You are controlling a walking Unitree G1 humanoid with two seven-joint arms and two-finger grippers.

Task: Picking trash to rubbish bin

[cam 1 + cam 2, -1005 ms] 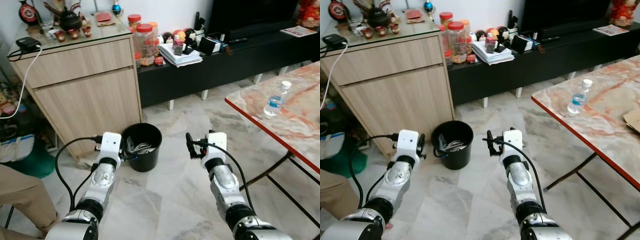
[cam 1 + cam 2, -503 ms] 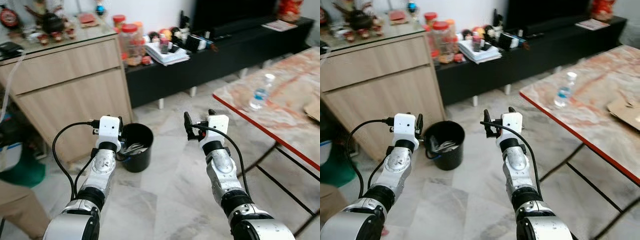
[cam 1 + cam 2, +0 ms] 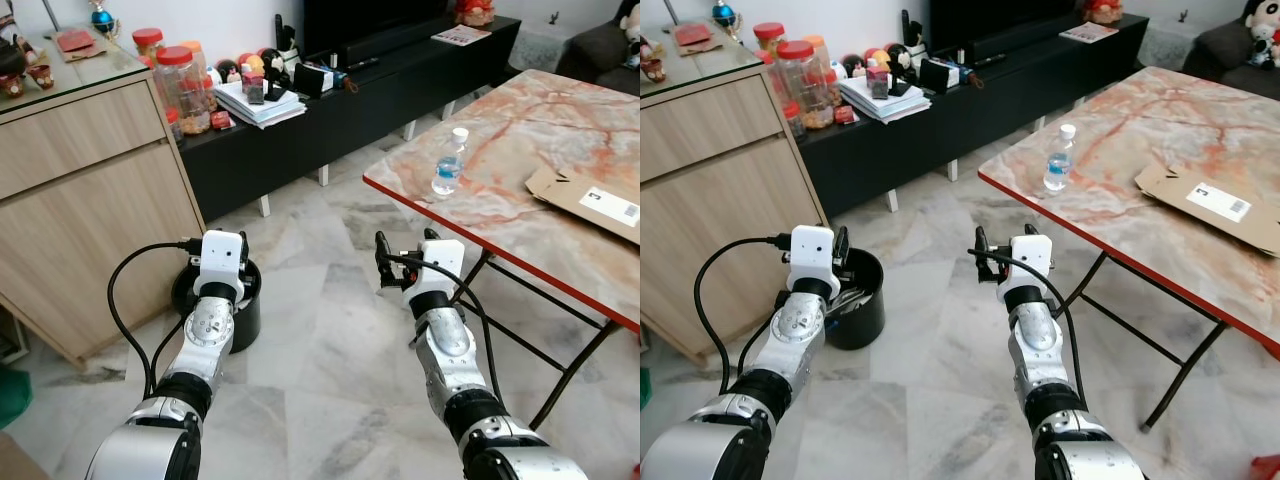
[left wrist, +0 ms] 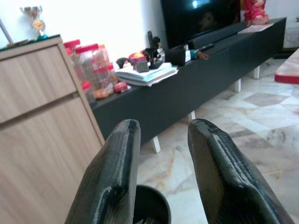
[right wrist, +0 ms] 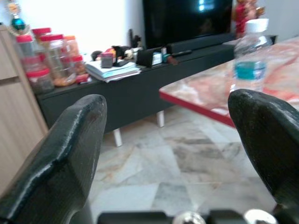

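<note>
- Low in the frame, both arms are raised. The left gripper [image 4: 159,177] has its fingers a little apart and holds nothing. The right gripper [image 5: 177,154] is spread wide and empty.
- Beside the left arm, the black bin [image 3: 862,305] stands on the floor and already holds some scraps.
- Judging by this, the robot is looking for trash. The next move calls for reaching the water bottle [image 3: 449,163] at centre right on the marble table [image 3: 520,130].
- Further right lies flat cardboard [image 3: 1210,200]. Its white sticker and the bottle's blue label are too small to read.

A wooden cabinet [image 3: 90,190] stands beside a black TV bench [image 3: 330,120] bearing red-lidded jars [image 3: 182,90] and stacked papers [image 3: 250,103], all on marble floor [image 3: 320,340].
</note>
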